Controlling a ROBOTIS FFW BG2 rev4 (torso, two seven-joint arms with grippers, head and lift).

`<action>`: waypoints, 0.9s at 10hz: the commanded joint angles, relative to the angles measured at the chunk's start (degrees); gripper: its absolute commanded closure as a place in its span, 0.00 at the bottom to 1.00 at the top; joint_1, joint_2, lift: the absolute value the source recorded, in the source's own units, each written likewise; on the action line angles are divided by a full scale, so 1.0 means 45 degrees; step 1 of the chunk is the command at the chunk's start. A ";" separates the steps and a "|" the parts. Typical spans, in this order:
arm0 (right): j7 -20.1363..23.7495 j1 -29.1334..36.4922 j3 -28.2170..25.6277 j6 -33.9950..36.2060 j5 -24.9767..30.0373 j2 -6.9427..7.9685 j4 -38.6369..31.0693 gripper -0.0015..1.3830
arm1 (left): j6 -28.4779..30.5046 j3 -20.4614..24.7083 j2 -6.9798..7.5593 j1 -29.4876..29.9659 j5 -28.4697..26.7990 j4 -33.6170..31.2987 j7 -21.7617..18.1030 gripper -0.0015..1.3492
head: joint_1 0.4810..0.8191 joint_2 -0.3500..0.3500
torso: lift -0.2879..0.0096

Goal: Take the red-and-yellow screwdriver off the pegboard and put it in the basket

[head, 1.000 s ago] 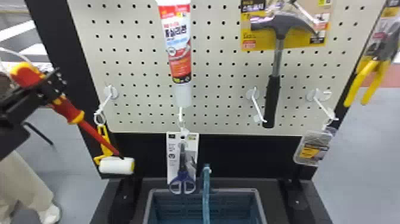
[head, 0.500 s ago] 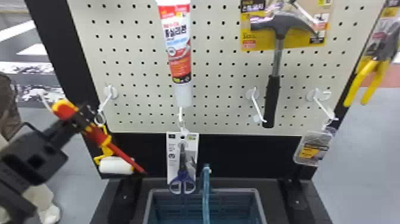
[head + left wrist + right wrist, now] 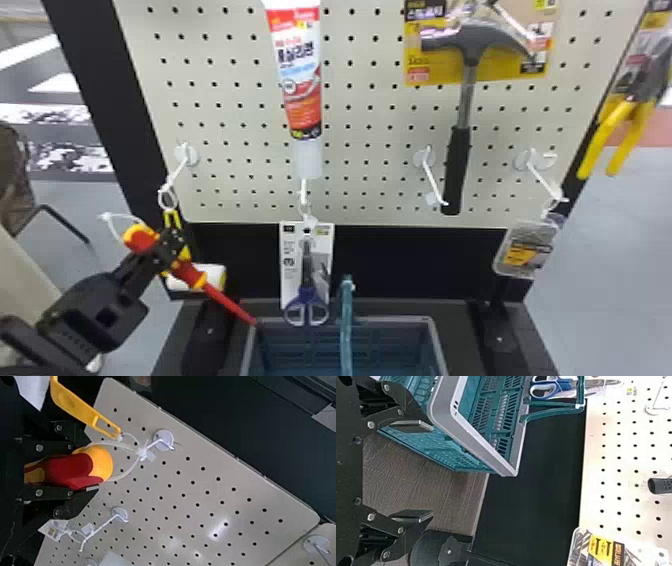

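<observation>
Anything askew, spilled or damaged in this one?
No spill or damage stands out. The screwdriver slants in the left end effector, tip downward, which fits being carried. Slightly odd: a white loop juts out beside its handle.

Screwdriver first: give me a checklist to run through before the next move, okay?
1. Screwdriver held by the left gripper: ok, handle between its fingers.
2. Its white loop free of the hook: ok, the head view shows them apart.
3. Whole screwdriver over the basket: not ok; the handle is well left of it, with the tip by the near-left part of the rim's far side.
4. Right gripper empty: ok, fingers apart.
</observation>
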 commanded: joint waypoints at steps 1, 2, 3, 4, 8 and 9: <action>0.0037 0.0000 -0.0019 0.0000 -0.0009 0.0000 0.0001 0.36 | -0.0510 -0.0199 -0.0117 0.0204 -0.0711 0.0202 -0.0049 0.90 | 0.20 0.50 | 0.63; 0.0056 0.0000 -0.0019 0.0000 -0.0009 0.0000 0.0001 0.36 | -0.1174 -0.0414 -0.0175 0.0340 -0.0926 0.0640 -0.0225 0.90 | 0.20 0.50 | 0.63; 0.0076 0.0000 -0.0019 0.0000 -0.0009 0.0000 0.0001 0.36 | -0.1780 -0.0727 -0.0195 0.0422 -0.0887 0.1296 -0.0518 0.90 | 0.20 0.50 | 0.63; 0.0076 0.0000 0.0000 0.0000 -0.0029 0.0000 0.0001 0.36 | -0.2248 -0.1098 -0.0214 0.0504 -0.0847 0.1890 -0.0655 0.90 | 0.20 0.50 | 0.63; 0.0115 -0.0027 -0.0019 0.0000 -0.0048 0.0000 0.0033 0.36 | -0.2932 -0.1723 -0.0429 0.0778 -0.0672 0.2702 -0.0694 0.90 | 0.20 0.50 | 0.63; 0.0115 -0.0027 -0.0019 0.0000 -0.0068 0.0000 0.0033 0.36 | -0.3186 -0.1996 -0.0410 0.0832 -0.0613 0.2984 -0.0713 0.90 | 0.20 0.50 | 0.63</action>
